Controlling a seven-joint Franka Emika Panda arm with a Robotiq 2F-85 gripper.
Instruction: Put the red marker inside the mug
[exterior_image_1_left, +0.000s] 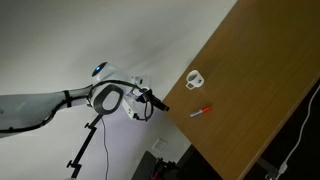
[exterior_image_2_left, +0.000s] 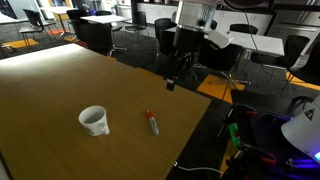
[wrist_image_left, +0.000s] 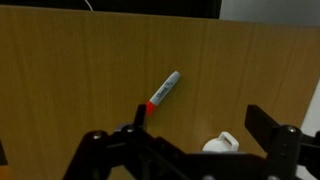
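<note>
The red marker lies flat on the wooden table, near its edge; it also shows in an exterior view. In the wrist view the marker has a whitish barrel and a red end. The small white mug stands upright a short way from the marker, also seen in an exterior view and partly behind the gripper body in the wrist view. My gripper hangs in the air above the table, apart from both. Its fingers are spread open and empty.
Office chairs and desks stand behind the table. A black tripod stands under the arm. Cables and lit equipment on a black stand are seen past the table edge.
</note>
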